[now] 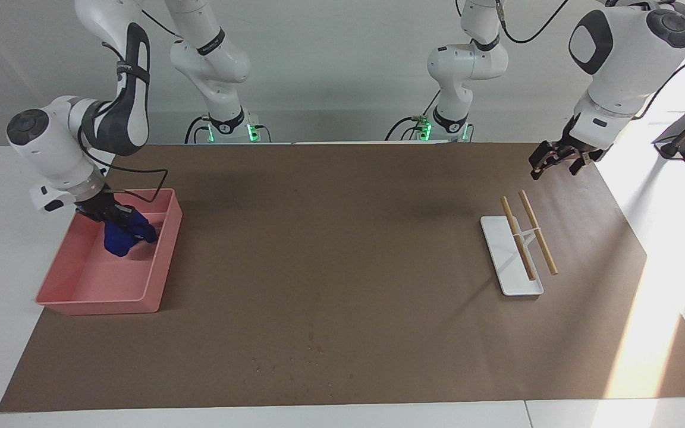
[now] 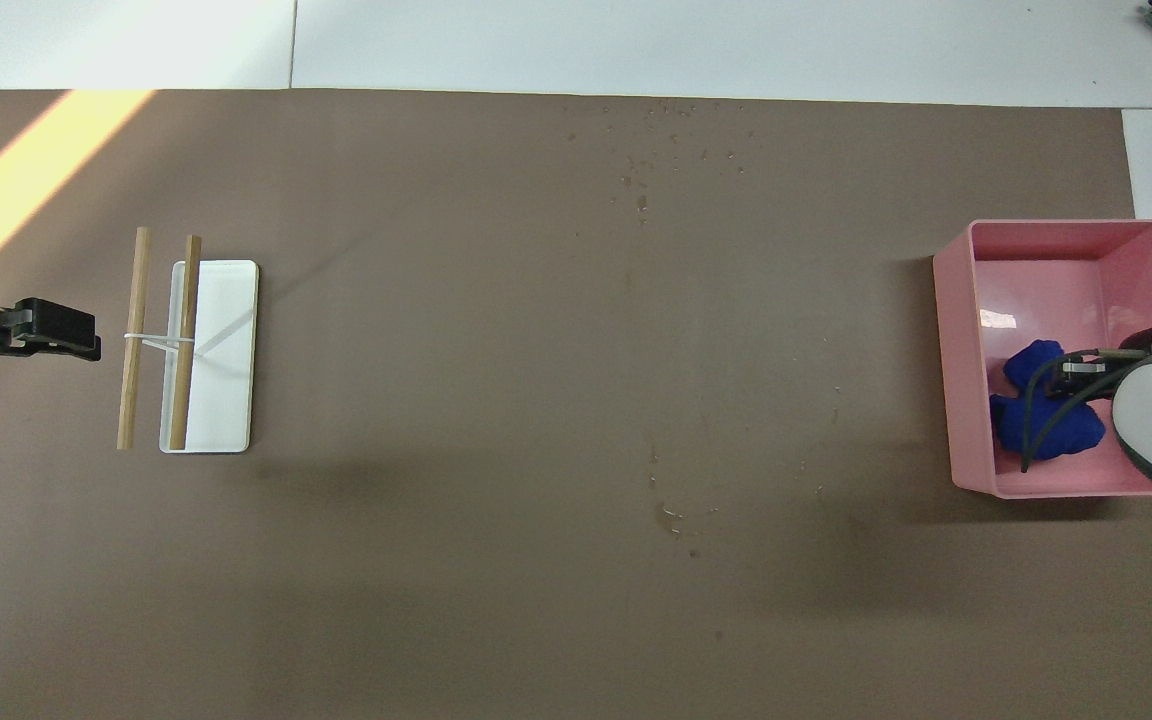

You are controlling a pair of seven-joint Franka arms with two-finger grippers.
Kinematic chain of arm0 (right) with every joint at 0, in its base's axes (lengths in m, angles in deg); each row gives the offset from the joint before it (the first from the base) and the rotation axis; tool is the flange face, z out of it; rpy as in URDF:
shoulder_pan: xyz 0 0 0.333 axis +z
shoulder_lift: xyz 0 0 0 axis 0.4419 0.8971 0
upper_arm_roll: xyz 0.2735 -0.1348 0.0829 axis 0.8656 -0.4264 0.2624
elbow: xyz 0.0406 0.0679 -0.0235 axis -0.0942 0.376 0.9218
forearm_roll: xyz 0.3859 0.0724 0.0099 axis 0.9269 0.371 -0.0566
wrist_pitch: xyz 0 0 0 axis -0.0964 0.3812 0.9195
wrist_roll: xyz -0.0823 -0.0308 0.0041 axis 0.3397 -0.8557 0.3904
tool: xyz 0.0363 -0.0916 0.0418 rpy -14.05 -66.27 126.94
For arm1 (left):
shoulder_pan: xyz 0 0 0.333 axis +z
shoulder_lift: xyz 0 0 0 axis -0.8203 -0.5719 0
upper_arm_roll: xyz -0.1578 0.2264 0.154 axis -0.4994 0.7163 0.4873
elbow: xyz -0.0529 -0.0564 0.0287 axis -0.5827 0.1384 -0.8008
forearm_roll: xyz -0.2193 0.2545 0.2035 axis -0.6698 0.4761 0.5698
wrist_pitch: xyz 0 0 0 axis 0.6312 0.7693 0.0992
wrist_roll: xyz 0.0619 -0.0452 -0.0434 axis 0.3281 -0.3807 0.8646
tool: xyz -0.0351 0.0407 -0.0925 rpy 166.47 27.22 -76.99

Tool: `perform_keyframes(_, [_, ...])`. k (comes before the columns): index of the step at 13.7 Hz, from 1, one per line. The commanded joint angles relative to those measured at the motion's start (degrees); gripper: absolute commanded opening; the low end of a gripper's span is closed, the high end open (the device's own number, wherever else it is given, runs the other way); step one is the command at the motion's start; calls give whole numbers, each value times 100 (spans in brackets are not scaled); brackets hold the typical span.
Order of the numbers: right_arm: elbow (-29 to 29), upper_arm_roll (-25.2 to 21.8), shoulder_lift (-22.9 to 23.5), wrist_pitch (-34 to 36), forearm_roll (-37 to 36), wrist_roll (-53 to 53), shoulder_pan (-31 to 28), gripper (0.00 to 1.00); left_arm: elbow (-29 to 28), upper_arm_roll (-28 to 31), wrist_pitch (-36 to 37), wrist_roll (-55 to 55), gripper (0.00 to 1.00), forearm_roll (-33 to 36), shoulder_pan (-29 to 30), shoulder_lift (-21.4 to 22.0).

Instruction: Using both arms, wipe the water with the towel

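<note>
Step in hand: release of the towel into the tray. The right gripper is down inside the pink tray at the right arm's end of the table, with the blue cloth bunched directly at and under its jaws. The jaws are opening to let go of the towel, which lies on the tray floor.

Next move, as judged: raise the empty gripper clear of the tray wall, leaving the towel in the tray. The droplets lie on the brown mat at the edge farthest from the robots, well apart from both sets of jaws. A few more specks show nearer mid-mat in the overhead view.

The white rack stands almost under the left gripper, slightly toward the table's middle from its jaws. The left gripper hovers above the mat and waits; its jaws stand open, holding nothing.

Count:
- Arms: two.
- Towels: one.
- Trays: one.
- Racks: one, with two wooden rods.
- Water: many scattered droplets, not countable.
</note>
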Motion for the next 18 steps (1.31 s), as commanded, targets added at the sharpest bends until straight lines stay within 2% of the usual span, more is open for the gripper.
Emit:
perform_keyframes(1, [-67, 114, -178, 82, -6, 85, -23, 100, -224, 26, -115, -35, 100, 107, -59, 192])
perform_keyframes(4, [-427, 255, -398, 670, -6, 357, 161, 100, -224, 26, -132, -35, 100, 107, -50, 192])
perform_keyframes(9, [-664, 272, -891, 1066, 11, 1428, 1057, 100, -137, 9, -176, -18, 100, 37, -76, 148])
perform_keyframes(12, [-1454, 272, -786, 1847, 55, 2482, 1777, 100, -136, 9, -176, -35, 100, 28, -85, 148])
perform_keyframes(14, [-1841, 272, -785, 2147, 55, 2827, 2112, 100, -154, 0, -176, -35, 100, 28, -85, 156])
perform_keyframes(18, [-2738, 238, -627, 2780, 283, 2785, 2017, 100, -154, 0, -176, -35, 100, -33, -85, 156])
